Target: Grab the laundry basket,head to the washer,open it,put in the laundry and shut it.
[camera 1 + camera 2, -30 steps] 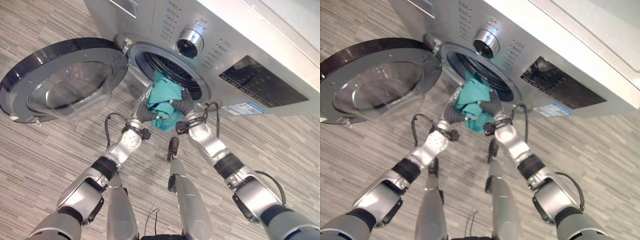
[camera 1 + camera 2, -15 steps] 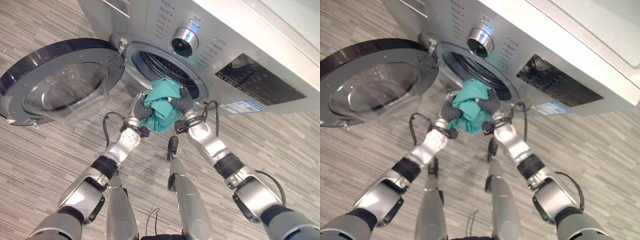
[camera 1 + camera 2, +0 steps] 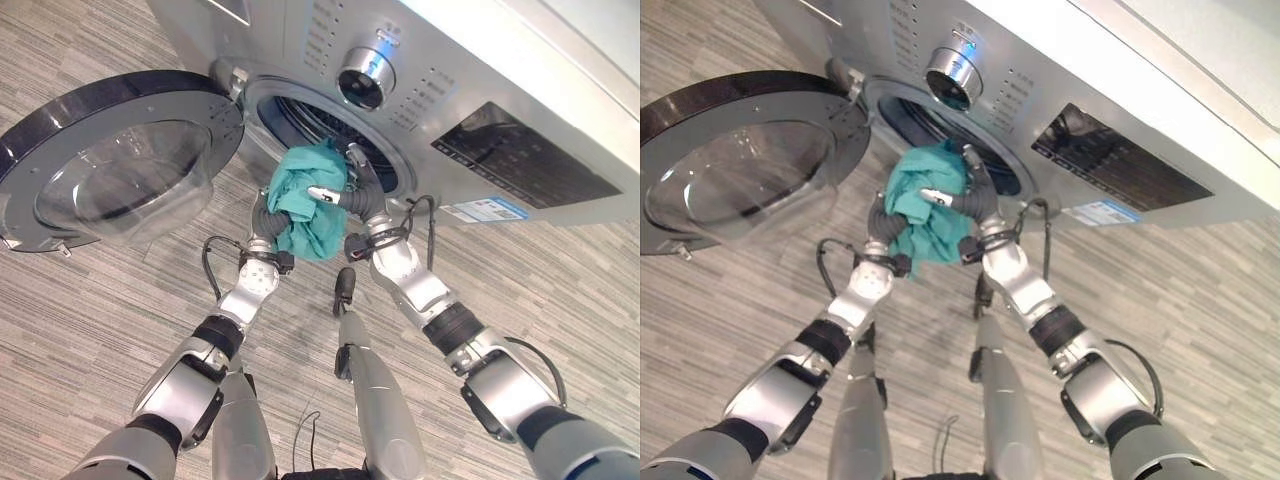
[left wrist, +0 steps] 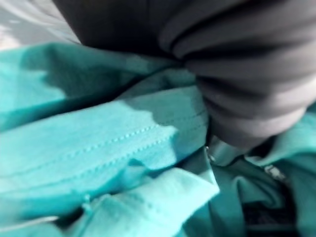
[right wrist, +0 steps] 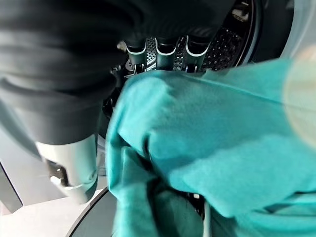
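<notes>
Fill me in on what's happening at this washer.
The robot is loading laundry. Both hands have a bundle of teal cloth between them at the mouth of the washer's drum: the right hand is pressed against it from the right with thumb and fingers opening, and the left hand grips its other side, fingers hidden in the fabric. The round door is swung wide open to the left. The cloth is at the opening, not yet fully inside.
</notes>
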Tool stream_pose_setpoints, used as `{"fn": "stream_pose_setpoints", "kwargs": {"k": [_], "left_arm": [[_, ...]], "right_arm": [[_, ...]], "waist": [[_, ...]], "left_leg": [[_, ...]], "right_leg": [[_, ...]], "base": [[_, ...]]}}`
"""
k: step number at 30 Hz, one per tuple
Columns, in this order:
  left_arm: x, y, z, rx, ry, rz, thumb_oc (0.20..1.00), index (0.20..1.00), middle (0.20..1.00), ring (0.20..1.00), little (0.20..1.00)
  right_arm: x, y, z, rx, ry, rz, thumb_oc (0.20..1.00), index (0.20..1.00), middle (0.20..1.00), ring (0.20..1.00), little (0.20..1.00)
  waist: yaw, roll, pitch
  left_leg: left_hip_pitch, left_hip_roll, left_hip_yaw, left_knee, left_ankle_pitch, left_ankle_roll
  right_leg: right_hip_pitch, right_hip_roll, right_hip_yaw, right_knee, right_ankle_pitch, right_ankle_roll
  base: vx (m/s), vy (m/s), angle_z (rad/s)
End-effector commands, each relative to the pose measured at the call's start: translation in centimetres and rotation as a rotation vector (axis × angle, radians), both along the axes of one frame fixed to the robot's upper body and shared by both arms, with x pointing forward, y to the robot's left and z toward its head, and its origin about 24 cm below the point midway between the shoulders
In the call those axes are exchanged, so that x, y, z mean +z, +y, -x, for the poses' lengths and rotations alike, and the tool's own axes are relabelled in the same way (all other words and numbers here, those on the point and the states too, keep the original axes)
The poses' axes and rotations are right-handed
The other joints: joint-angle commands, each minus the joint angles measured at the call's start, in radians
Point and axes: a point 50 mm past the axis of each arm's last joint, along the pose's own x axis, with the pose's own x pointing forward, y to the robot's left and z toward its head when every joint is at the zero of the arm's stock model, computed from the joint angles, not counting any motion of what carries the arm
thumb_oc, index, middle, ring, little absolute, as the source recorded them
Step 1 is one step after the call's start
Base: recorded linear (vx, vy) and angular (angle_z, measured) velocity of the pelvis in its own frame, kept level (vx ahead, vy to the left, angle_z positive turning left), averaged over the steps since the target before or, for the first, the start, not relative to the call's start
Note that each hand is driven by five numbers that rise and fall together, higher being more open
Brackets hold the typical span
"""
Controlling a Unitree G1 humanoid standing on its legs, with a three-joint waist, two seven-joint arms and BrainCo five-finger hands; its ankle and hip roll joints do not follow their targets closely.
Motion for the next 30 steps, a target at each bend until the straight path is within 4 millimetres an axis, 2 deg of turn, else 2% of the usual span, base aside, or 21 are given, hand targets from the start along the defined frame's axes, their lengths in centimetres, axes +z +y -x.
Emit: {"fn": "stream_pose_setpoints", "kwargs": {"k": [1,3,9,11,12,13,14,15,16,21,24,26,27,30], "left_arm": [[2.4,-1.7,0.0,-0.053,-0.118,0.163,0.2,0.2,0.2,0.2,0.2],[2.5,-2.1,-0.1,-0.044,-0.118,0.176,0.2,0.2,0.2,0.2,0.2],[4.3,-2.1,-0.5,-0.037,-0.171,0.283,0.2,0.2,0.2,0.2,0.2],[5.0,-1.7,-0.4,-0.047,-0.211,0.261,0.2,0.2,0.2,0.2,0.2],[5.0,-1.7,-0.3,-0.047,-0.21,0.261,0.2,0.2,0.2,0.2,0.2],[5.1,-1.4,-0.3,-0.036,-0.218,0.265,0.2,0.2,0.2,0.2,0.2],[5.3,-0.6,-0.6,-0.01,-0.218,0.272,0.2,0.2,0.2,0.2,0.2],[5.4,-0.2,-0.8,0.009,-0.216,0.276,0.2,0.2,0.2,0.2,0.2],[5.4,-0.2,-0.8,0.008,-0.215,0.277,0.2,0.2,0.2,0.2,0.2],[6.9,2.2,-1.3,0.088,-0.256,0.307,0.2,0.2,0.2,0.2,0.2],[7.6,2.8,-1.4,0.101,-0.281,0.317,0.2,0.2,0.2,0.2,0.2],[7.7,3.2,-1.5,0.101,-0.28,0.335,0.2,0.2,0.2,0.2,0.2],[7.6,3.2,-1.6,0.093,-0.264,0.356,0.2,0.2,0.2,0.2,0.2],[7.5,2.3,-2.1,0.036,-0.215,0.414,0.2,0.2,0.2,0.2,0.2]], "right_arm": [[3.7,1.2,0.7,0.004,-0.188,-0.04,1.0,1.0,1.0,1.0,1.0],[3.8,1.2,0.9,-0.021,-0.222,-0.014,1.0,1.0,1.0,1.0,1.0],[1.8,0.4,2.4,-0.096,-0.262,0.0,1.0,1.0,1.0,1.0,1.0],[-1.9,-1.1,3.3,-0.148,-0.182,0.057,1.0,1.0,1.0,1.0,1.0],[-2.0,-1.2,3.3,-0.148,-0.181,0.057,1.0,1.0,1.0,1.0,1.0],[-3.4,-1.8,3.6,-0.156,-0.14,0.087,1.0,1.0,1.0,1.0,1.0],[-6.4,-3.3,4.2,-0.174,-0.052,0.168,1.0,1.0,1.0,1.0,1.0],[-8.1,-4.2,4.5,-0.19,0.0,0.229,1.0,1.0,1.0,1.0,1.0],[-8.1,-4.2,4.5,-0.19,0.0,0.229,1.0,1.0,1.0,1.0,1.0],[-14.5,-8.6,7.0,-0.219,0.148,0.639,1.0,1.0,1.0,1.0,1.0],[-19.0,-11.2,8.9,-0.259,0.344,0.772,1.0,1.0,1.0,1.0,1.0],[-21.2,-12.3,10.1,-0.28,0.461,0.809,1.0,1.0,1.0,1.0,1.0],[-23.0,-13.3,11.2,-0.304,0.569,0.833,1.0,1.0,1.0,1.0,1.0],[-26.1,-14.9,13.2,-0.354,0.79,0.855,1.0,1.0,1.0,1.0,1.0]], "waist": [[-0.01,-0.013,-0.037],[-0.015,-0.019,-0.038],[-0.054,-0.04,-0.045],[-0.084,-0.048,-0.05],[-0.084,-0.048,-0.052],[-0.093,-0.05,-0.054],[-0.112,-0.06,-0.058],[-0.123,-0.064,-0.06],[-0.123,-0.064,-0.061],[-0.156,-0.074,-0.061],[-0.164,-0.073,-0.058],[-0.167,-0.074,-0.061],[-0.171,-0.074,-0.066],[-0.17,-0.069,-0.074]], "left_leg": [[-0.102,-0.018,0.006,-0.048,0.069,0.058],[-0.107,-0.016,0.005,-0.048,0.068,0.057],[-0.119,-0.01,0.012,-0.048,0.064,0.057],[-0.121,-0.003,0.021,-0.047,0.062,0.059],[-0.121,-0.003,0.021,-0.047,0.062,0.059],[-0.121,-0.001,0.023,-0.047,0.061,0.06],[-0.119,0.003,0.025,-0.047,0.058,0.061],[-0.117,0.004,0.027,-0.047,0.056,0.062],[-0.118,0.004,0.027,-0.047,0.056,0.062],[-0.114,0.005,0.029,-0.048,0.049,0.064],[-0.113,0.003,0.029,-0.047,0.048,0.064],[-0.114,0.002,0.029,-0.047,0.047,0.064],[-0.114,0.002,0.028,-0.047,0.047,0.063],[-0.115,0.001,0.025,-0.047,0.048,0.063]], "right_leg": [[0.065,-0.062,0.013,0.036,-0.206,0.133],[0.06,-0.062,0.012,0.037,-0.206,0.134],[0.042,-0.055,0.016,0.046,-0.21,0.138],[0.031,-0.05,0.025,0.052,-0.21,0.141],[0.031,-0.05,0.025,0.053,-0.21,0.141],[0.029,-0.048,0.028,0.054,-0.211,0.142],[0.026,-0.045,0.03,0.057,-0.213,0.143],[0.026,-0.044,0.031,0.058,-0.215,0.145],[0.026,-0.044,0.031,0.058,-0.215,0.145],[0.021,-0.041,0.03,0.069,-0.222,0.148],[0.021,-0.04,0.028,0.073,-0.224,0.149],[0.019,-0.039,0.029,0.075,-0.225,0.15],[0.016,-0.038,0.029,0.075,-0.224,0.15],[0.015,-0.037,0.03,0.075,-0.229,0.148]], "base": [[0.0,0.0,0.0],[0.0,0.0,0.0],[0.0,0.008,0.0],[0.01,0.055,-0.02],[0.0,0.0,0.0],[0.0,0.0,0.0],[0.01,0.027,-0.07],[0.01,0.014,-0.13],[0.0,0.015,-0.14],[0.01,0.0,-0.08],[0.02,-0.005,-0.06],[0.03,-0.017,-0.04],[0.04,-0.037,-0.03],[0.03,-0.034,-0.05]]}}
